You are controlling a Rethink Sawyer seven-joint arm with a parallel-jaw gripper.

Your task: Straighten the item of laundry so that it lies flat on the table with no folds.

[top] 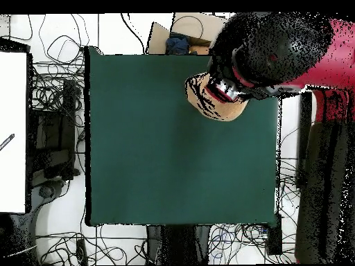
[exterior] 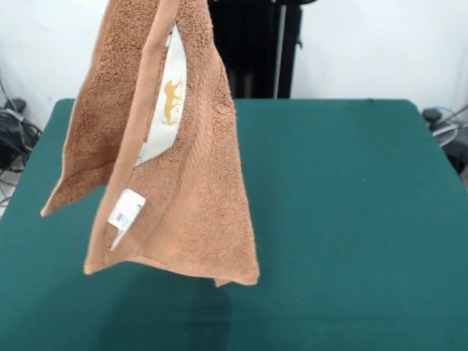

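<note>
The orange-tan towel (exterior: 183, 183) hangs in the air over the left half of the green table (exterior: 351, 219), folded lengthwise and drooping. Its lower edge sits just above the felt. A white label (exterior: 170, 102) and a small white tag (exterior: 126, 210) face the camera. The towel's top runs out of the picture, so the grip point is hidden in the front view. In the overhead view my gripper can be seen beside the red and black arm, with the towel (top: 222, 109) showing beneath it near the table's (top: 173, 159) upper right corner.
The black pedestal (exterior: 256, 51) stands behind the table's far edge. Cables lie on the floor around the table (top: 55, 138). A cardboard box (top: 182, 38) sits beyond the top edge and a white board (top: 12, 131) stands at the left.
</note>
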